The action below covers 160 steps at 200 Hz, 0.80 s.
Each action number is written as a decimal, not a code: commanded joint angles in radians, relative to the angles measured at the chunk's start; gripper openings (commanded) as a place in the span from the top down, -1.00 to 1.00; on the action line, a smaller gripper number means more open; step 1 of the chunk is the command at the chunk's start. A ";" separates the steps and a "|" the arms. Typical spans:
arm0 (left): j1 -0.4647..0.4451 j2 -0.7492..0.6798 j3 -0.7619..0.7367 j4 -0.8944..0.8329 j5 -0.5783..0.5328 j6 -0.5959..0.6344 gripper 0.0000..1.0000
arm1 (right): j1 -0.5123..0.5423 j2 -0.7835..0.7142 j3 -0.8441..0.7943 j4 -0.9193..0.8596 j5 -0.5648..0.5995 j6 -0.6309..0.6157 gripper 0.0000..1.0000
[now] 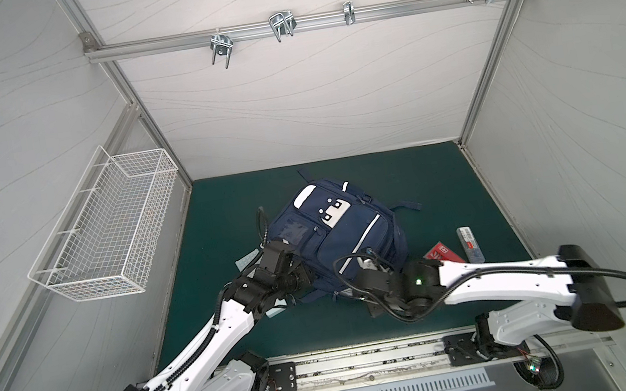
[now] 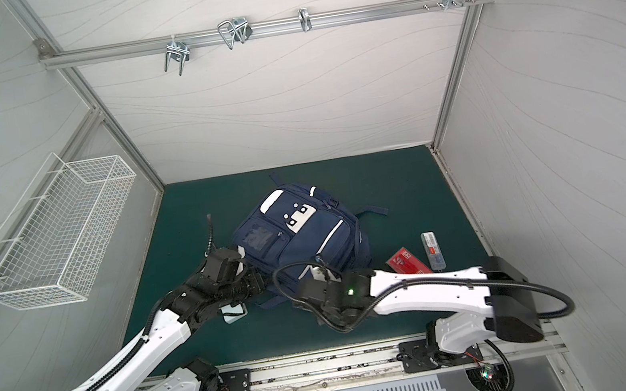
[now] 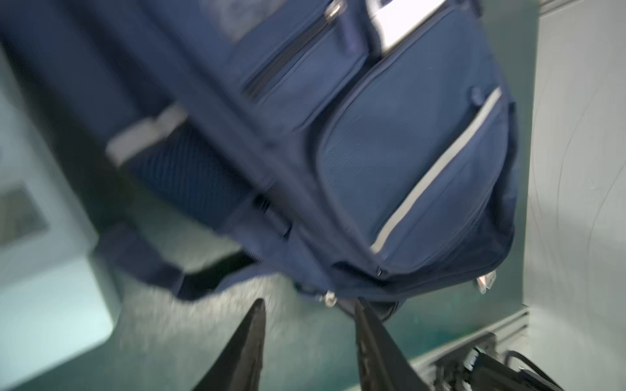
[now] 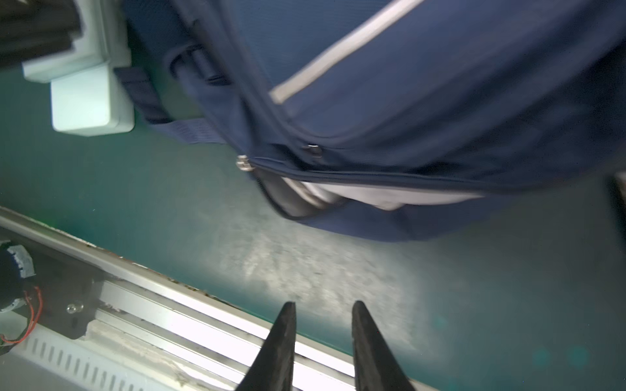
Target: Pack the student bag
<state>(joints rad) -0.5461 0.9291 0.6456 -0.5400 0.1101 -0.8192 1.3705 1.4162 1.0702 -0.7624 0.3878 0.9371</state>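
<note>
The large navy-blue fabric backpack [image 1: 334,235] with white stripes is seen lying front-up at the middle of the dark green mat [image 1: 428,187] in both top views. Its main zip is found parted along the six o'clock edge, with pale grey lining [image 4: 338,194] exposed. The left gripper [image 3: 309,306] is held at the backpack's seven o'clock corner with its black fingers spread. One fingertip [image 3: 360,309] is placed just beside a metal zip pull [image 3: 328,298], and nothing is pinched. The right gripper [image 4: 323,306] is held off the six o'clock edge, fingers apart over bare mat, clear of the fabric. A pale mint box [image 4: 91,98] is spotted at seven o'clock of the backpack. A flat red pack [image 1: 444,252] and a slim clear case [image 1: 470,244] are noted at four o'clock.
</note>
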 commanded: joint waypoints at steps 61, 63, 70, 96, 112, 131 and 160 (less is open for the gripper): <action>0.127 0.012 -0.120 0.123 0.173 -0.113 0.28 | -0.030 0.335 0.201 0.063 -0.159 -0.010 0.46; 0.127 0.018 -0.123 0.134 0.181 -0.115 0.26 | -0.032 0.336 0.199 0.066 -0.161 -0.010 0.46; 0.127 0.036 -0.129 0.166 0.209 -0.119 0.17 | -0.034 0.339 0.189 0.083 -0.173 -0.007 0.43; 0.127 0.109 -0.153 0.263 0.246 -0.158 -0.15 | -0.054 0.336 0.154 0.116 -0.205 0.022 0.36; 0.127 0.157 -0.166 0.320 0.254 -0.187 -0.23 | -0.064 0.319 0.132 0.121 -0.195 0.027 0.36; 0.124 0.217 -0.181 0.402 0.278 -0.225 -0.23 | -0.075 0.309 0.123 0.106 -0.188 0.019 0.36; 0.114 0.305 -0.195 0.484 0.285 -0.242 -0.02 | -0.072 0.304 0.107 0.181 -0.230 -0.011 0.29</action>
<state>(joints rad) -0.4255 1.1797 0.4557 -0.1871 0.3679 -1.0180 1.2964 1.7508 1.1896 -0.6346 0.1909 0.9337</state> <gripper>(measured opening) 0.546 0.337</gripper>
